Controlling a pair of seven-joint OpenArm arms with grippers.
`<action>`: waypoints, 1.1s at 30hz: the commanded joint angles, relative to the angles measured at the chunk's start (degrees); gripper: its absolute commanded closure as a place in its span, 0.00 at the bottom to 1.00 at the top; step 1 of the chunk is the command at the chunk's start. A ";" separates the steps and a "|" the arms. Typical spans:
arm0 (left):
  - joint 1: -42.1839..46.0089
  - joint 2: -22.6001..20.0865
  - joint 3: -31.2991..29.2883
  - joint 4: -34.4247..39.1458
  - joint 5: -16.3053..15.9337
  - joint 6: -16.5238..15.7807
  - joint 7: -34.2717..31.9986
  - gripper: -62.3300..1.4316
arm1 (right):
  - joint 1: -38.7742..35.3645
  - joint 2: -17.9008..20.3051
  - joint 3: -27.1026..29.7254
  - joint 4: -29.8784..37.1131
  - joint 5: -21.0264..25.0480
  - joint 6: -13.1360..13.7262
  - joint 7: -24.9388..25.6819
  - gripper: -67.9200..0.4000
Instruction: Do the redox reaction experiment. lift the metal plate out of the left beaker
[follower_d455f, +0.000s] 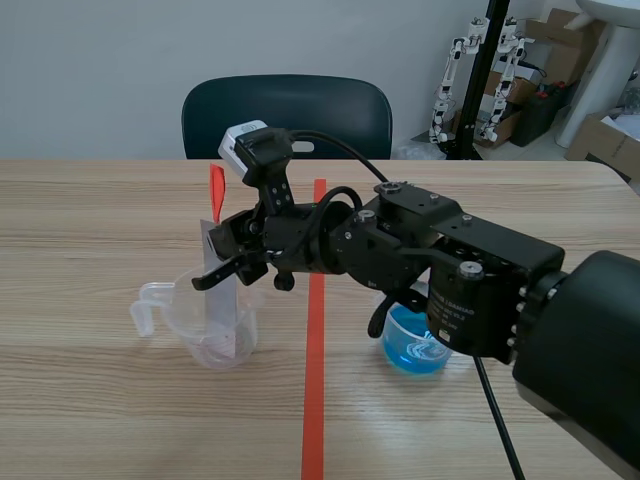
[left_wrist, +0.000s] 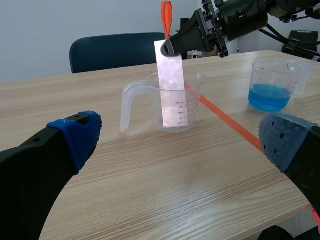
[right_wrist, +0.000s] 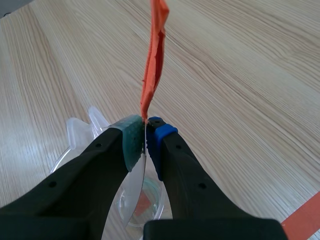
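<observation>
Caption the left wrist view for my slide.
Right gripper shut on the silver metal plate, its lower end inside the clear plastic measuring beaker; a second beaker of blue liquid stands apart.

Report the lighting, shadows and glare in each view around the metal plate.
Scene view: soft, even light, only a faint shadow beside the left beaker. Left wrist view: the metal plate shows a bright, nearly white shine, with strong glare. Right wrist view: the right hand, shut on the plate, reads dark against the evenly lit table.

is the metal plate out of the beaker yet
No: the plate's lower end sits inside the beaker, right gripper pinching its top.
</observation>
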 joint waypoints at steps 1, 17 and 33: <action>0.15 -0.04 -0.17 0.61 -0.35 -0.15 -0.90 0.00 | 1.49 -0.09 0.39 0.20 -1.64 1.07 0.87 0.99; 0.15 -0.02 -0.17 0.61 -0.33 -0.17 -0.90 0.00 | 1.46 1.75 0.42 2.32 -3.54 11.76 1.53 0.98; 0.13 -0.04 -0.17 0.61 -0.33 -0.17 -0.87 0.00 | 1.16 7.32 0.42 13.66 -3.56 14.45 3.02 0.99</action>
